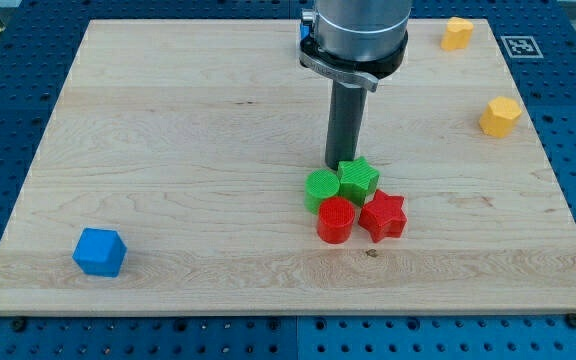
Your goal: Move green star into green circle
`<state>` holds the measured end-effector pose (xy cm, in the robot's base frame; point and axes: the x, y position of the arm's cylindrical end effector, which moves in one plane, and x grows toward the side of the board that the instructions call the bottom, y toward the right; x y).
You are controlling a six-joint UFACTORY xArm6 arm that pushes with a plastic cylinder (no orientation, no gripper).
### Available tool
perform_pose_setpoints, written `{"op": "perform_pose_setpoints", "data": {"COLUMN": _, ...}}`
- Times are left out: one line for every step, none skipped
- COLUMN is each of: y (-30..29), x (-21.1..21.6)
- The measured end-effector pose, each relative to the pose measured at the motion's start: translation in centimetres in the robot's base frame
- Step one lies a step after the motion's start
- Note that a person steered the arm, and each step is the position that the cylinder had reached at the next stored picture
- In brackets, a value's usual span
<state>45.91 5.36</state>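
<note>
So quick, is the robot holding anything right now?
No claw here, so nothing is held: my tip sits just above the green star, which touches the green circle.

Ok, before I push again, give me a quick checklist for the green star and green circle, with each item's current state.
1. My tip at the green star: ok, it sits just above the star's upper left edge in the view.
2. Green star against green circle: ok, they look pressed together side by side.
3. Actual tip contact with the star: cannot tell from this one view.
4. Neighbours clear of the pair: not ok, the red circle and red star crowd right below them.
5. Other blocks out of the way: ok, the blue block and two yellow blocks lie far off.
</note>
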Motion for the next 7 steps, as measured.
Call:
{"op": "perform_pose_setpoints", "data": {"y": 0.3, "x": 0.0}}
{"op": "perform_pose_setpoints", "data": {"y": 0.3, "x": -0.7}}
{"op": "perform_pose_setpoints", "data": {"y": 0.3, "x": -3.2}}
{"op": "perform_pose_setpoints", "data": {"y": 0.3, "x": -3.5}}
{"op": "perform_pose_setpoints", "data": {"y": 0.4, "x": -3.8}}
{"op": "perform_pose_setpoints", "data": {"y": 1.3, "x": -5.6}}
{"op": "perform_pose_setpoints", "data": {"y": 1.5, "x": -10.3}}
